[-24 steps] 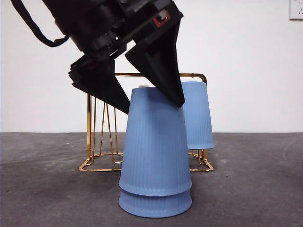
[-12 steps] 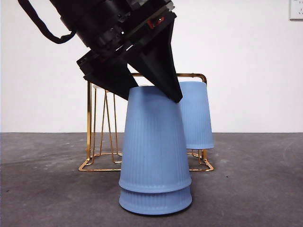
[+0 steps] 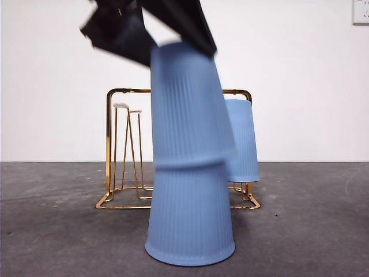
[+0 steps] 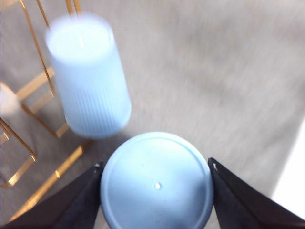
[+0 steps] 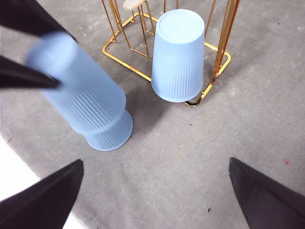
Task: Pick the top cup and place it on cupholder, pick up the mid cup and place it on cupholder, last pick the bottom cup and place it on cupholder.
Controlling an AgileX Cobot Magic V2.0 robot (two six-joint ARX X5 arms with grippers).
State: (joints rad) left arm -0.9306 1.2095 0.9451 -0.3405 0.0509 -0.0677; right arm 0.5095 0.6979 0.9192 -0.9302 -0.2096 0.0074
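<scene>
Front view: the left gripper [image 3: 151, 43] has its two black jaws pressed against the sides of the mid cup [image 3: 187, 104] near its closed end, holding it raised and tilted, its rim only partly clear of the bottom cup [image 3: 190, 216].

The bottom cup stands upside down on the grey table [image 3: 300, 225], just in front of the cupholder [image 3: 108, 150], which is the gold wire rack behind it. One blue cup [image 3: 242, 141] already sits upside down on a prong at the rack's right side; two white-tipped prongs [image 3: 122, 106] at its left side are bare. The right gripper [image 5: 155, 191] hangs above the table on the near side of the cupholder, jaws spread wide and holding nothing.
</scene>
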